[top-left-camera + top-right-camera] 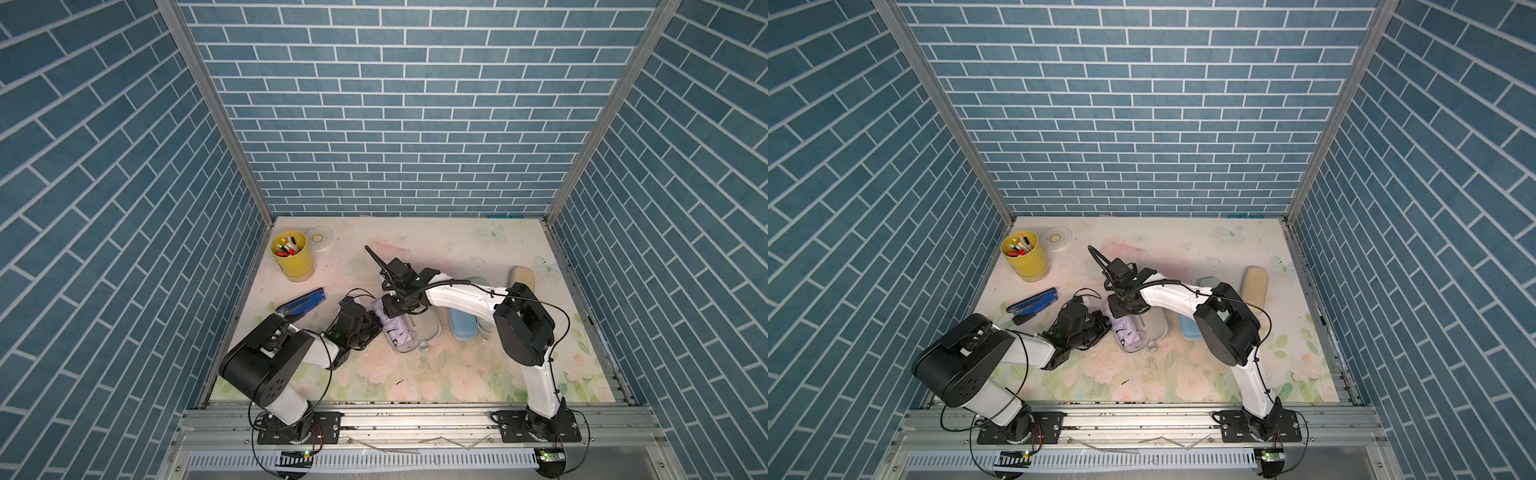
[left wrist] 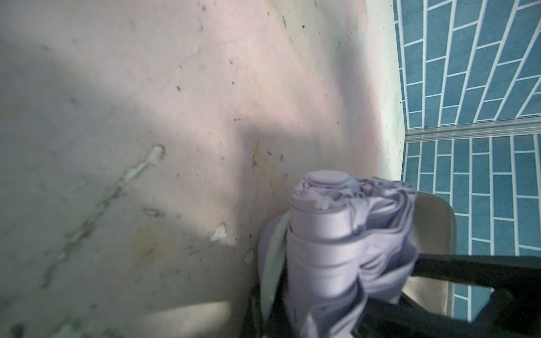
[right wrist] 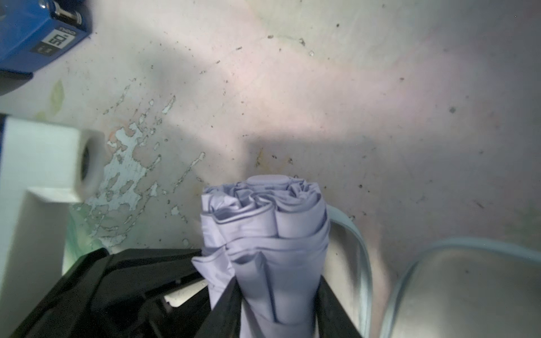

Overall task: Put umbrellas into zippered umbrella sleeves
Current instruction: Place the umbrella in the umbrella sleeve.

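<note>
Clamping lilac umbrella (image 3: 272, 248) in right claw (image 3: 277, 292), left claw (image 1: 374, 326) pinched shut on lilac sleeve (image 2: 265, 251) rim

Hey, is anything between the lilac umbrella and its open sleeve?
Nothing visible. The right gripper holds the umbrella right over one half of the open sleeve, with the other half lying bare alongside.

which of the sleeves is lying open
The open sleeve at mid-table, the one holding the lilac umbrella: its two halves are spread, pale grey inside showing. The blue sleeve and beige sleeve to its right lie shut.
</note>
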Motion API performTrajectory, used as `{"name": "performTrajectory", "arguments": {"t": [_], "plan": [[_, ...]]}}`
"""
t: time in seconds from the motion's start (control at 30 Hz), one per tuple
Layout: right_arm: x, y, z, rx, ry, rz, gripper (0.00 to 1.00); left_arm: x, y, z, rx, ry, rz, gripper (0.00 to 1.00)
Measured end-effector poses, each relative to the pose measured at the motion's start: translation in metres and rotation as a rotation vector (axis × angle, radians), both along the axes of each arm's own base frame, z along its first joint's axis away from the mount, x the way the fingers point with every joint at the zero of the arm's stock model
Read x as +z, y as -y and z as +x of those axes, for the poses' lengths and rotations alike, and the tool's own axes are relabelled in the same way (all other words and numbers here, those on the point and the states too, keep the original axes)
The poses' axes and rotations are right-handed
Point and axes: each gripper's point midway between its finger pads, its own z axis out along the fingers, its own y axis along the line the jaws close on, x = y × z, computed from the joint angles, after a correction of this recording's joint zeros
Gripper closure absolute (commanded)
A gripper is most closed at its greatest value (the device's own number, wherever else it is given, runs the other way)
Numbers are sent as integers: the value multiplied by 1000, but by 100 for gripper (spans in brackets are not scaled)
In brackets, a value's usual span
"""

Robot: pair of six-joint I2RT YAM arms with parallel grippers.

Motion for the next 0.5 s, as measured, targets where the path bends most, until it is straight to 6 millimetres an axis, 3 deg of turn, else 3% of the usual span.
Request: {"name": "performTrajectory", "arguments": {"t": [0.23,0.37,0.5], "plan": [[-1,13,-15,12,-20,38,80,0,0,0,-4,-3,-5,100],[0,14,-15,9,-28,50,75,0,0,0,-6,-5,-6,100],[2,15,-15,9,-43,52,84,0,0,0,-5,-5,-7,100]]}}
